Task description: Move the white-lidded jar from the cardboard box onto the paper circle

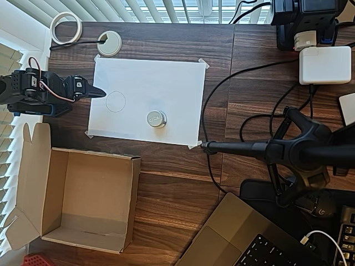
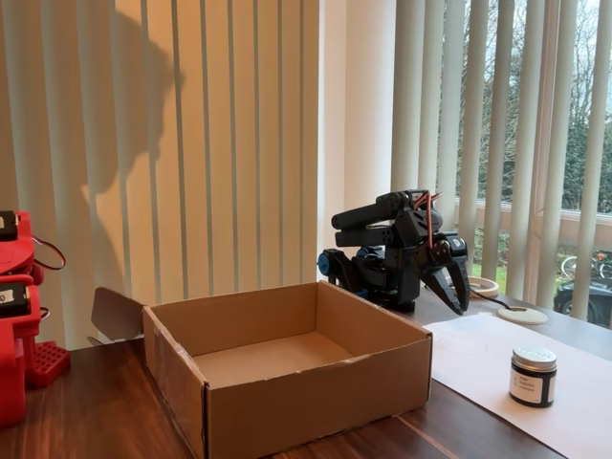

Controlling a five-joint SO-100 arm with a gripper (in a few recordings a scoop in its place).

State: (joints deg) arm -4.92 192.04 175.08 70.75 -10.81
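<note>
A: Any legible text? Jar first.

B: The white-lidded jar [image 2: 534, 376] has a pale label on its dark side in the fixed view; print too small to read. Overhead, its lid [image 1: 156, 118] carries pale lettering, also unreadable.

A: Elsewhere?

B: A number 6 on the gripper's servo, overhead.

Open white sheet ahead of the folded arm, clutter kept to the edges.

Black two-finger gripper [image 1: 99, 92] parked at the left edge of the taped white paper sheet [image 1: 166, 83] in the overhead view, tip near the small pencil-drawn circle [image 1: 115, 101]. Only the small round white-lidded jar [image 1: 156, 118] standing on the sheet, clear of that circle. Brown corrugated cardboard box [image 1: 83, 197] with low walls below, off the sheet; black camera stand arm [image 1: 244, 148] reaching the sheet's lower right corner.
</note>
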